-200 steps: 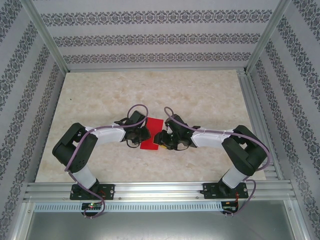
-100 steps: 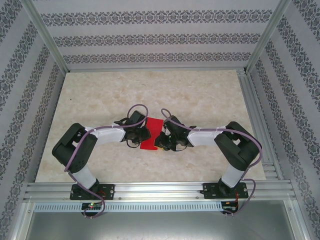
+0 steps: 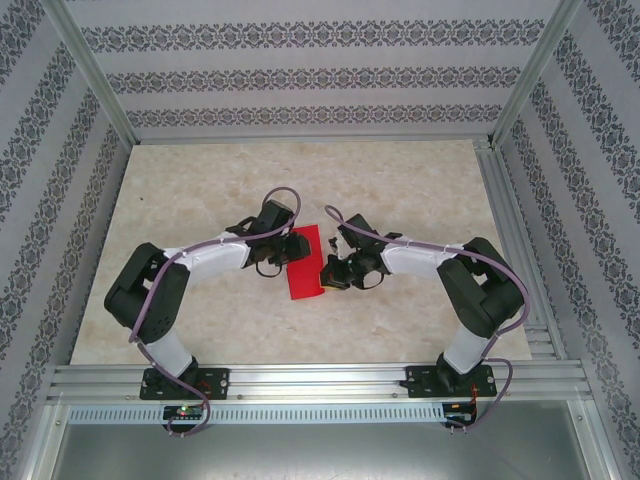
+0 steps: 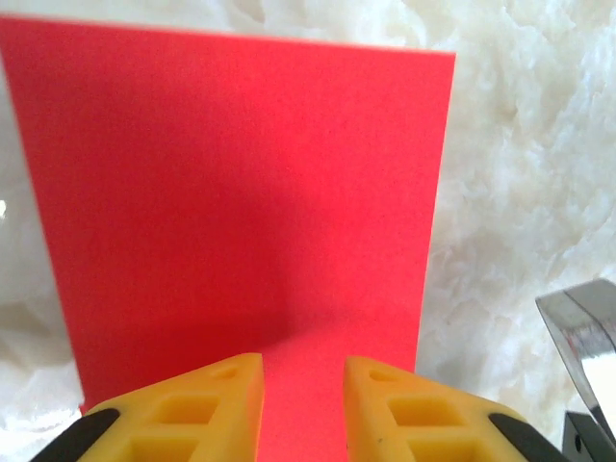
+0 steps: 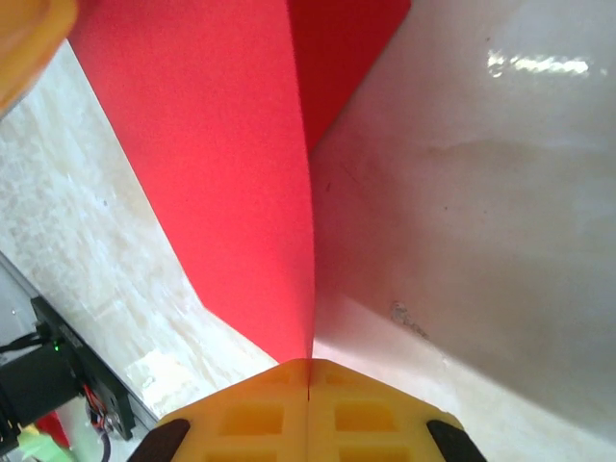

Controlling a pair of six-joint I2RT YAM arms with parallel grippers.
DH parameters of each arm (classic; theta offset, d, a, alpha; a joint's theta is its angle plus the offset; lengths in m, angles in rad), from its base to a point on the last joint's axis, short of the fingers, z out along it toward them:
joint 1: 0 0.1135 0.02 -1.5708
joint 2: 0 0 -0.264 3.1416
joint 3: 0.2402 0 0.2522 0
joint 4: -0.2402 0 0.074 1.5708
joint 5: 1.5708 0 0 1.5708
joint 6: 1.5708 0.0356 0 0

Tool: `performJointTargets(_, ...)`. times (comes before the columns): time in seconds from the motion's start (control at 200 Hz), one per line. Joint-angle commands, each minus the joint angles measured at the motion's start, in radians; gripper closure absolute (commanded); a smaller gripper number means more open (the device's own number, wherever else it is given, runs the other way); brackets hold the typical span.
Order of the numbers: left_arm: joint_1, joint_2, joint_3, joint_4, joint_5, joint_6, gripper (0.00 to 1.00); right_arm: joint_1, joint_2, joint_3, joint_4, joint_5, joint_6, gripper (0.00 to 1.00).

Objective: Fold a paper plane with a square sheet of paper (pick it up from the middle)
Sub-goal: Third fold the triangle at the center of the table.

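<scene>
Right wrist: right gripper (image 5: 308, 368) tight on paper (image 5: 221, 164).

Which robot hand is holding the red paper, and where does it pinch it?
The right gripper pinches the red paper by the edge on its own side, jaws shut. The left gripper has its fingers apart, not pinching.

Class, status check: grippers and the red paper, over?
Left gripper open above red paper. Right gripper shut on its edge. Grippers close together, facing across it.
</scene>
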Motion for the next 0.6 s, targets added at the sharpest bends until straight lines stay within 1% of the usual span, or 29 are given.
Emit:
performJointTargets(0.0,0.014,0.054,0.022,-0.01,0.021,0.063,0.74,-0.016,0.015,0.022,-0.04,-0.038,-0.068,1.0)
performJointTargets(0.205,0.031,0.079,0.012,-0.029,-0.014,0.083,0.76,-0.025,0.0,0.002,0.024,-0.037,-0.011,0.94)
performJointTargets(0.27,0.032,0.093,0.009,-0.027,-0.013,0.085,0.77,-0.023,0.003,-0.014,0.066,-0.054,0.022,0.9)
performJointTargets(0.37,0.034,0.107,0.0,-0.016,-0.01,0.086,0.77,-0.021,0.001,-0.054,0.163,-0.085,0.087,0.78)
performJointTargets(0.415,0.034,0.112,-0.004,-0.009,-0.008,0.085,0.77,-0.021,0.002,-0.073,0.207,-0.099,0.121,0.75)
performJointTargets(0.495,0.034,0.121,-0.01,0.001,-0.002,0.082,0.77,-0.012,-0.002,-0.094,0.25,-0.103,0.155,0.73)
performJointTargets(0.594,0.034,0.129,-0.011,0.007,0.004,0.081,0.78,-0.006,-0.015,-0.11,0.261,-0.087,0.183,0.73)
